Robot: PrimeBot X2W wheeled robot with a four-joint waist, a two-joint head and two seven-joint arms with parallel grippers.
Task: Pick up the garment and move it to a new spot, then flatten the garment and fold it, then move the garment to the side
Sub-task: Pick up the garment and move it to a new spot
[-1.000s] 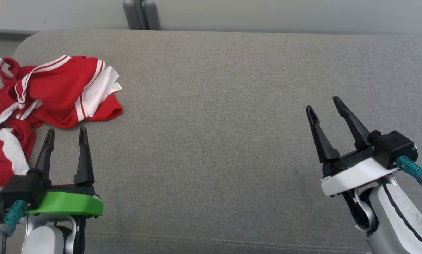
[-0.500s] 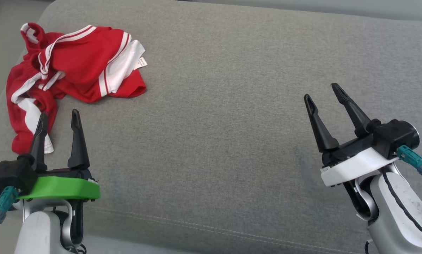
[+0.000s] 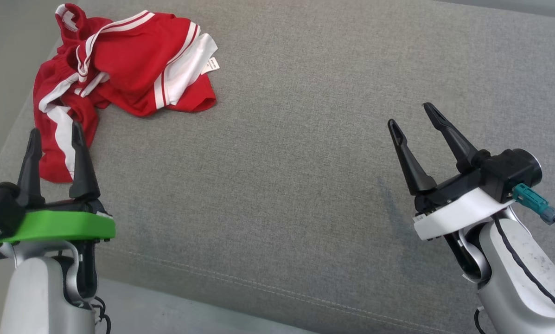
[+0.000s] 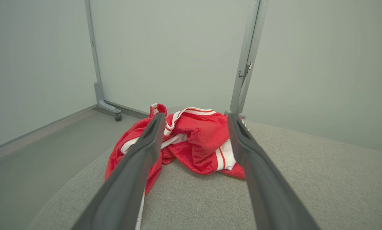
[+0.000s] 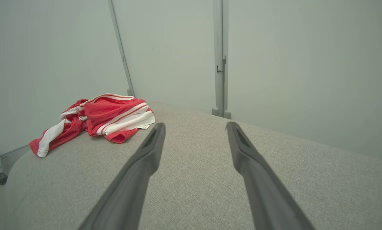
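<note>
Just beyond the wide-open left tool (image 3: 55, 129) lies the garment (image 3: 133, 65), far from the equally wide right tool (image 3: 410, 114).

- No word, brand, number or sign can be read in any of the views.
- The one printed item is a small white sewn-in tag (image 3: 211, 65) at the 3 o'clock edge of the crumpled red garment with white stripes (image 3: 133, 65), seen from the head camera.
- The tag carries faint grey marks, too small and blurred to make out as letters or symbols.
</note>
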